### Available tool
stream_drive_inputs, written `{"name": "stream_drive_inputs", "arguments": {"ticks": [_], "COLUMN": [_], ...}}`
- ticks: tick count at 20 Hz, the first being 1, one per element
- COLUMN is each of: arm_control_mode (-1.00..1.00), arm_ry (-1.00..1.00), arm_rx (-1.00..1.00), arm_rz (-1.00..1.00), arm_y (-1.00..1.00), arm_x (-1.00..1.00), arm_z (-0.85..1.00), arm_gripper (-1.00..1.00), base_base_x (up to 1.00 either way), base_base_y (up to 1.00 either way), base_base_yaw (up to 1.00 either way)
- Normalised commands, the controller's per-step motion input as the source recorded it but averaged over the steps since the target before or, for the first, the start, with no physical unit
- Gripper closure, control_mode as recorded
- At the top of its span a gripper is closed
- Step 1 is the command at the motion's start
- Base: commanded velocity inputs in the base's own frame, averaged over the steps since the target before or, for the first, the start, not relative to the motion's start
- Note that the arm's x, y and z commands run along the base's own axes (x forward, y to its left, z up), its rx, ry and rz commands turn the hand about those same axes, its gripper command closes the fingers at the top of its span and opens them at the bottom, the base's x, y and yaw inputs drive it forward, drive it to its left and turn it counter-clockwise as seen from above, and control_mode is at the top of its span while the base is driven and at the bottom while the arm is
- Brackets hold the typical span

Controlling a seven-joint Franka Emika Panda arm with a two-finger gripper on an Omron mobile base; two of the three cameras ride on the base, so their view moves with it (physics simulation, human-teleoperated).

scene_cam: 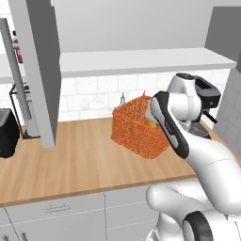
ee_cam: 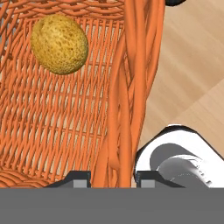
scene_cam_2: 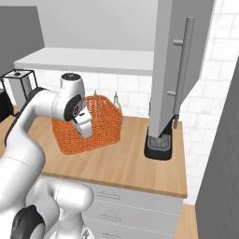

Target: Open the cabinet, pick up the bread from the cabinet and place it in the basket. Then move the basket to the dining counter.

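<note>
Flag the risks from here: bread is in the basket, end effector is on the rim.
1. The end effector pinches one wall of the basket only, so a lift may tilt it and roll the loose bread around or out.
2. The thin woven rim could flex or slip from the fingers.
3. The open cabinet door hangs close on one side of the basket; a wide swing could clip it.

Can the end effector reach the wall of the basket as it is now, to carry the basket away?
Probably yes: the end effector already straddles the basket wall, one fingertip on each side, and nothing blocks it. The bread lies inside, clear of the fingertips.
</note>
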Motion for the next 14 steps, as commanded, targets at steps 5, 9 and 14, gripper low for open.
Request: {"name": "stream_drive_inputs", "arguments": {"ticks": [5,9,14], "arm_control_mode": [-1.0,-1.0,-1.0], "arm_ry": [-0.05,-0.07,-0.21], "arm_rx": [0.0,0.0,0.0], "arm_rz": [-0.07,-0.05,-0.04], "arm_y": [0.0,0.0,0.0], "arm_x": [0.03,0.0,0.0], "arm_z": [0.02,0.08,0.02], "arm_gripper": [1.0,1.0,1.0], "base_base_x": [0.0,0.0,0.0], "base_base_y": [0.0,0.0,0.0], "base_base_yaw": [0.0,0.0,0.0]}}
